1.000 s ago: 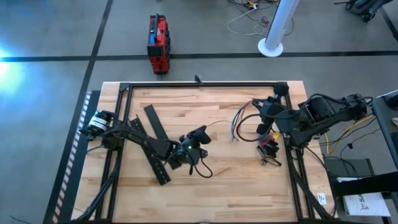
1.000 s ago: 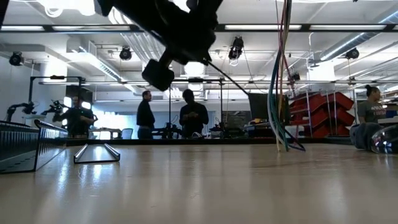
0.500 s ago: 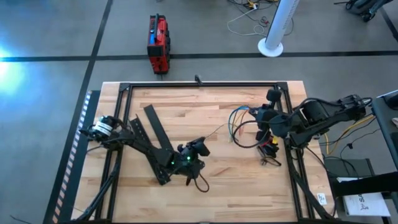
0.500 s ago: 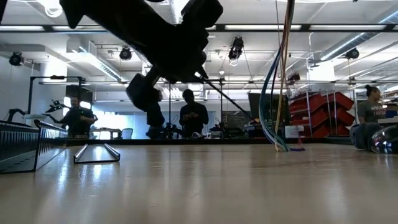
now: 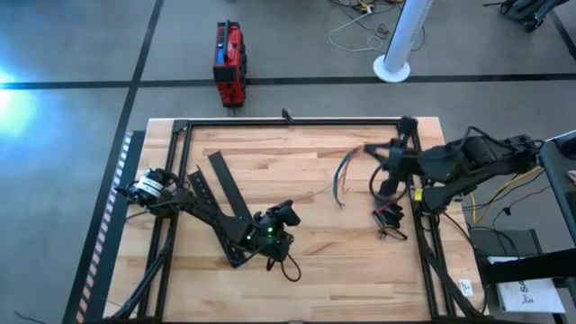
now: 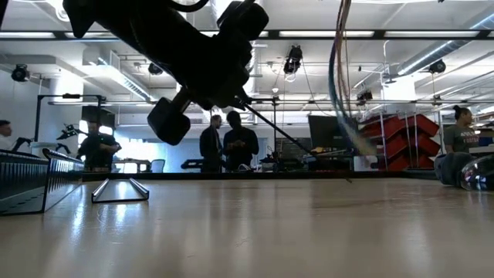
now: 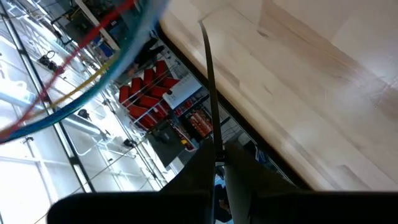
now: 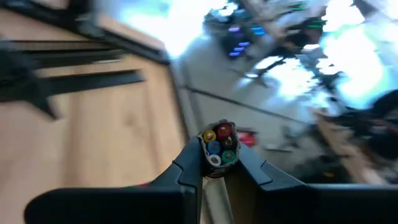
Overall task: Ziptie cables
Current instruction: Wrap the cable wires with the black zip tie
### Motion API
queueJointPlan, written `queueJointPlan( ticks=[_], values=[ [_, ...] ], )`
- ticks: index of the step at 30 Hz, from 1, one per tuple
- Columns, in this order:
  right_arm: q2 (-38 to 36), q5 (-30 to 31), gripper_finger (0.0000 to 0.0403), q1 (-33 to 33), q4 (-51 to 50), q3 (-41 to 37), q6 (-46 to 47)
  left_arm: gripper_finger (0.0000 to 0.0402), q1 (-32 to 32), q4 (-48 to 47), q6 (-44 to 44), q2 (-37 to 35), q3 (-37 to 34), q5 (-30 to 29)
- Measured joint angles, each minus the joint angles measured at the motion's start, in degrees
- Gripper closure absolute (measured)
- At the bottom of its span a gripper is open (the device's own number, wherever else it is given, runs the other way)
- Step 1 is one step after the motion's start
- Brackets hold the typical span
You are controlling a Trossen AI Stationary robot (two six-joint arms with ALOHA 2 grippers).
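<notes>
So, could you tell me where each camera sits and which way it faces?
High: overhead, straight down on table, both arms.
Low: table height, into room; left arm above.
Left wrist: past left gripper, shut on zip tie.
Right wrist: past right gripper, shut on the cables.
Shared: cables in all.

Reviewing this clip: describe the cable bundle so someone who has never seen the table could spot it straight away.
Look at the right side of the wooden table, where the right gripper is shut on the cables. They hang from it over the table as thin blue, green, orange, red and white strands. The small tangle of dark wire close by lies loose on the table, and the black slotted bars are rigid.
</notes>
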Motion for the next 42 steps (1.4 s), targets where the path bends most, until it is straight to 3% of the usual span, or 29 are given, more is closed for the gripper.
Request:
queueJointPlan(
  ticks=[5,13,18,23,34,42],
  values=[
    [-1.05,7.44,0.0373,-1.89,4.86,-0.01,-3.10,0.0400,-0.02,0.02,0.34,0.00,0.00,3.23],
    [0.40,6.70,0.0373,-6.26,9.96,-1.35,-2.32,0.0400,-0.09,0.05,2.35,0.00,0.00,6.53],
    [3.92,0.71,0.0373,-9.51,12.76,-3.88,-0.35,0.0400,-0.13,0.11,6.18,0.00,0.00,10.96],
    [7.21,-5.78,0.0373,-10.66,23.65,-7.27,-2.91,0.0400,-0.15,0.31,7.91,0.00,0.00,11.96],
    [13.01,-12.60,0.0374,-10.66,48.05,-11.37,-14.65,0.0400,-1.15,0.28,7.90,0.00,0.00,13.54],
    [14.90,-13.05,0.0374,-10.83,50.69,-20.04,-6.28,0.0400,-1.09,0.28,7.04,0.00,0.00,16.38]
  ],
)
